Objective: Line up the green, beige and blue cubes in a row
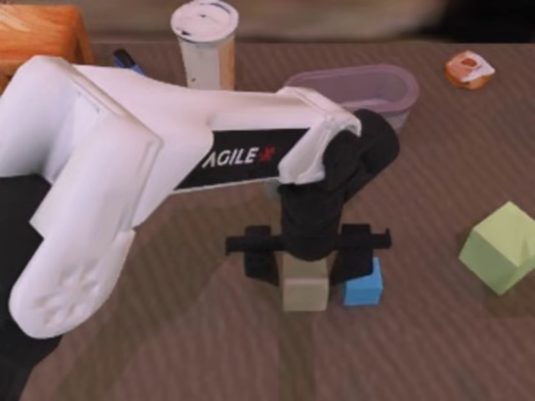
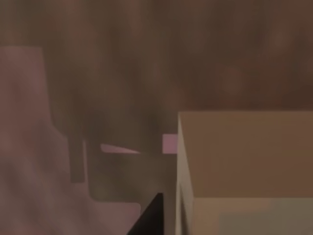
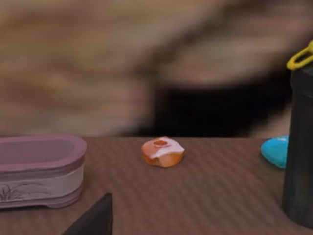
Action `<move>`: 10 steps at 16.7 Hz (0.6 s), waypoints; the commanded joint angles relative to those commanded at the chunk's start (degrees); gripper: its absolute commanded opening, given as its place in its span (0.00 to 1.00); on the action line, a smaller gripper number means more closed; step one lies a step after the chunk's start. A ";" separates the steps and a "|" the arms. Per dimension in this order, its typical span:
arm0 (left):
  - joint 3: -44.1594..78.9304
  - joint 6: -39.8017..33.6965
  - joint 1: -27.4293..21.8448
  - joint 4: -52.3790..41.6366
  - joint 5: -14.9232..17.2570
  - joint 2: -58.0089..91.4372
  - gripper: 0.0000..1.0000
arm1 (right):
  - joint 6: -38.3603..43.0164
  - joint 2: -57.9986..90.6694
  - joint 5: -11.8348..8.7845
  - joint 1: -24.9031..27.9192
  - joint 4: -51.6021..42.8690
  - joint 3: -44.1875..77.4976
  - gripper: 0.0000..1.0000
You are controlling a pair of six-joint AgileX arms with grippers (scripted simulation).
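Observation:
The beige cube (image 1: 305, 292) sits mid-table, and my left gripper (image 1: 308, 266) hangs straight over it, open. Its two black fingers (image 1: 261, 263) stand wide on either side of the cube, clear of its faces. In the left wrist view the beige cube (image 2: 244, 166) fills the lower right of the frame, with a gap between it and one dark fingertip (image 2: 149, 218). The small blue cube (image 1: 364, 286) lies just right of the beige one, a narrow gap between them. Far to the right rests the large green cube (image 1: 500, 246), turned at an angle. My right gripper (image 3: 98, 220) is outside the top view.
At the back stand an orange wooden block (image 1: 38, 33), a dark-blue stapler (image 1: 125, 60), a white cup (image 1: 205, 42), a purple tub (image 1: 368, 88) and a small pastry (image 1: 468, 68). The right wrist view also shows a tall black container (image 3: 299, 147).

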 joint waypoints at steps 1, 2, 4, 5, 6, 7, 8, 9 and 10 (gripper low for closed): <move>0.00 0.00 0.00 0.00 0.00 0.00 0.98 | 0.00 0.00 0.00 0.00 0.00 0.00 1.00; 0.00 0.00 0.00 0.00 0.00 0.00 1.00 | 0.00 0.00 0.00 0.00 0.00 0.00 1.00; 0.00 0.00 0.00 0.00 0.00 0.00 1.00 | 0.00 0.00 0.00 0.00 0.00 0.00 1.00; 0.00 0.00 0.00 0.00 0.00 0.00 1.00 | 0.00 0.00 0.00 0.00 0.00 0.00 1.00; 0.00 0.00 0.00 0.00 0.00 0.00 1.00 | 0.00 0.00 0.00 0.00 0.00 0.00 1.00; 0.00 0.00 0.00 0.00 0.00 0.00 1.00 | 0.00 0.00 0.00 0.00 0.00 0.00 1.00; 0.00 0.00 0.00 0.00 0.00 0.00 1.00 | 0.00 0.00 0.00 0.00 0.00 0.00 1.00; 0.00 0.00 0.00 0.00 0.00 0.00 1.00 | 0.00 0.00 0.00 0.00 0.00 0.00 1.00; 0.01 0.00 0.02 -0.01 0.00 -0.03 1.00 | 0.00 0.00 0.00 0.00 0.00 0.00 1.00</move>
